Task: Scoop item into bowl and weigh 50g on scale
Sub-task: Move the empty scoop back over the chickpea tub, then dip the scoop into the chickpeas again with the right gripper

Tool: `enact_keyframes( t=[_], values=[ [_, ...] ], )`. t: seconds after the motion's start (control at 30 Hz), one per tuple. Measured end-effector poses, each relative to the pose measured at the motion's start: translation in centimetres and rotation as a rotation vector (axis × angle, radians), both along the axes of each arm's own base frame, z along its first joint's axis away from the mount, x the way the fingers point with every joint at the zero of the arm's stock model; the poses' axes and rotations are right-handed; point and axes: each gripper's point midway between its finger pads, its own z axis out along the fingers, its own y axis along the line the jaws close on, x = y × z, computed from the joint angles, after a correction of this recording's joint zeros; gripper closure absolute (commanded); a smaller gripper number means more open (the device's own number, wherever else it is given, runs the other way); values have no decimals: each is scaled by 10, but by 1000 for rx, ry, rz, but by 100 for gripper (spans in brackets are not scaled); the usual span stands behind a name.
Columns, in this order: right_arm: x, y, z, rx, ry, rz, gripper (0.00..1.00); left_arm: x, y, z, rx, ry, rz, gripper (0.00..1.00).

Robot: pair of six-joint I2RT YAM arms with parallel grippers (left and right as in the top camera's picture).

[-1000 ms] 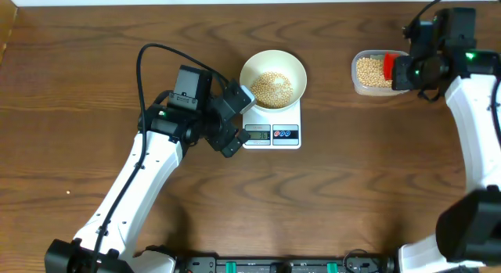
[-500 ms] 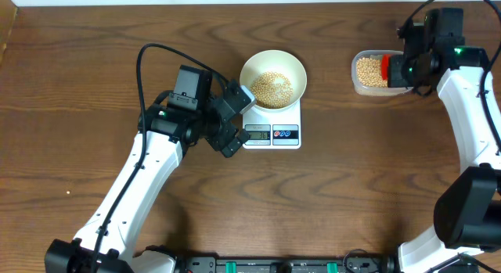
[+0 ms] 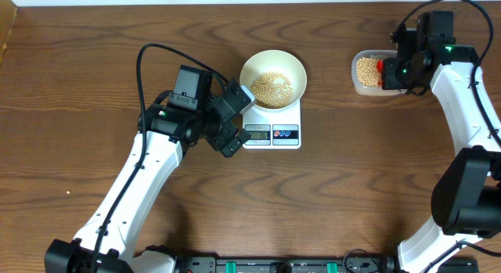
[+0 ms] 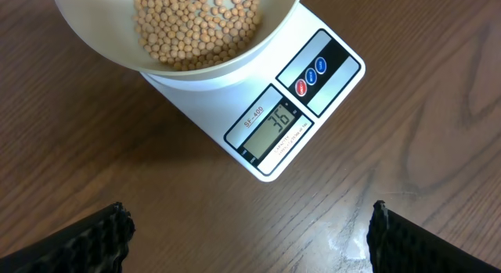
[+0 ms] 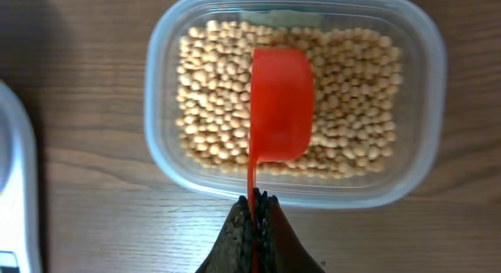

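Parked just beside the scale (image 4: 270, 124) with the left gripper (image 3: 235, 120) spread wide and empty, probably to read the display: 36, short of target. On the scale, the bowl (image 4: 266, 42), partly filled. Over the clear tub (image 5: 427, 85), the red scoop (image 5: 282, 101), handle pinched tight in the right gripper (image 5: 254, 218), placed at the beans (image 5: 211, 109) for another load.

A clear plastic tub (image 5: 160, 109) with rounded corners sits on the dark wooden table (image 3: 352, 187), towards its far right. A red scoop (image 5: 282, 101) is over the tub's middle, its thin handle crossing the near rim.
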Motion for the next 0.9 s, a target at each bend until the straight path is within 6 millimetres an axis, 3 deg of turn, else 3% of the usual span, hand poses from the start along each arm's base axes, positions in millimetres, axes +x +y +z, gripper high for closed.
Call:
enact_keyframes(
  t=[0.23, 0.47, 0.9],
  values=[
    [0, 15, -1, 93, 4, 24, 99, 0, 0, 0, 0, -1, 0, 2],
    [0, 15, -3, 134, 12, -1, 99, 0, 0, 0, 0, 0, 0, 2],
    [-2, -24, 9, 401, -16, -95, 99, 0, 0, 0, 0, 0, 0, 2]
  ],
)
